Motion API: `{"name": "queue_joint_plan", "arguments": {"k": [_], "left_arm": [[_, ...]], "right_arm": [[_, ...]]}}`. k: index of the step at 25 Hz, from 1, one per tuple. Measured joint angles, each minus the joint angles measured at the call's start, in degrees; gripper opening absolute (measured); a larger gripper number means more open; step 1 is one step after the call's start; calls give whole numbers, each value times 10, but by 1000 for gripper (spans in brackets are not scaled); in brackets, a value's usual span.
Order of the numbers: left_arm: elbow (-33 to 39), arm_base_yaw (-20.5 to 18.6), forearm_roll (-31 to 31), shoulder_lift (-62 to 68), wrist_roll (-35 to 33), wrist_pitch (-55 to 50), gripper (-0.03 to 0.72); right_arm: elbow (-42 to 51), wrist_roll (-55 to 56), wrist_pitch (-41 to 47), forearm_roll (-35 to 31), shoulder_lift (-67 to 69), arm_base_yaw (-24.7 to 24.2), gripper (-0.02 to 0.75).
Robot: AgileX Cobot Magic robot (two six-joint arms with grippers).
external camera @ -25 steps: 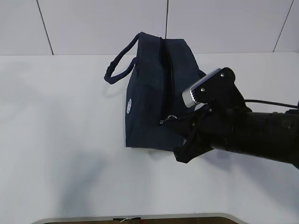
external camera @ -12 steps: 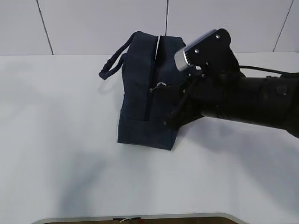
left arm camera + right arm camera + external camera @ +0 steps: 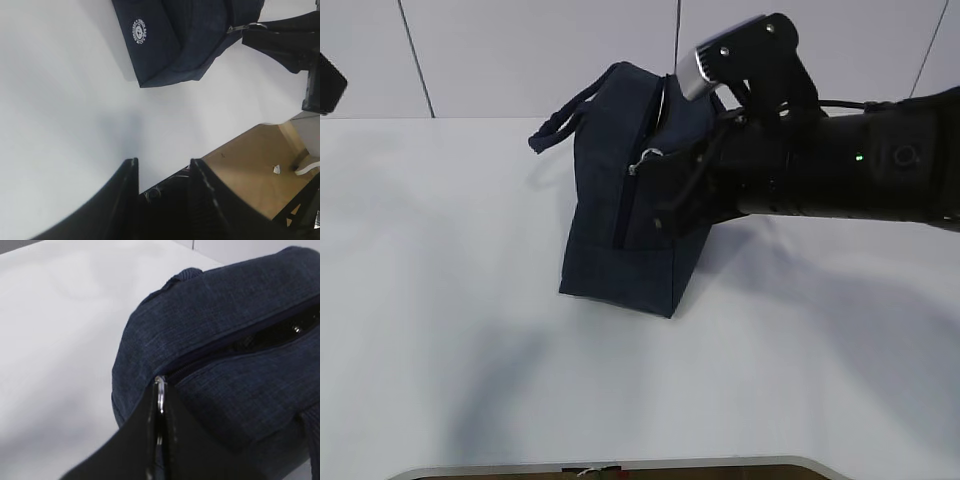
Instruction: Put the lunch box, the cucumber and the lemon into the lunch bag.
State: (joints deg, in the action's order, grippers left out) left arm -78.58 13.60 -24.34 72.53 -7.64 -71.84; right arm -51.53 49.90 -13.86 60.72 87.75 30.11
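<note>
You see a dark navy woven-fabric lunch bag [image 3: 620,240] with a small white round logo [image 3: 139,31] and a silver ring pull [image 3: 160,390], on a plain white bench [image 3: 440,300], with matte black arms.

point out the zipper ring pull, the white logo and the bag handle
zipper ring pull [image 3: 160,390]: right wrist view, silver ring between the fingertips
white logo [image 3: 139,30]: left wrist view, round print's centre
bag handle [image 3: 560,122]: exterior view, loop's left strap

Right claw [image 3: 159,440] pinched on silver ring pull [image 3: 160,390]; lunch bag [image 3: 220,340] zipper partly open.
</note>
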Motion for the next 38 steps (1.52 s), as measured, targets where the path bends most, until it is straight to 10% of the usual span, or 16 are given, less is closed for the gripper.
{"name": "queue_joint_plan", "arguments": {"k": [10, 38], "left_arm": [[0, 0, -3, 52, -9, 1, 242], [0, 69, -76, 210, -231, 63, 353]], "right_arm": [[-66, 467, -48, 431, 0, 0, 5], [-103, 524, -108, 450, 0, 0, 5]]}}
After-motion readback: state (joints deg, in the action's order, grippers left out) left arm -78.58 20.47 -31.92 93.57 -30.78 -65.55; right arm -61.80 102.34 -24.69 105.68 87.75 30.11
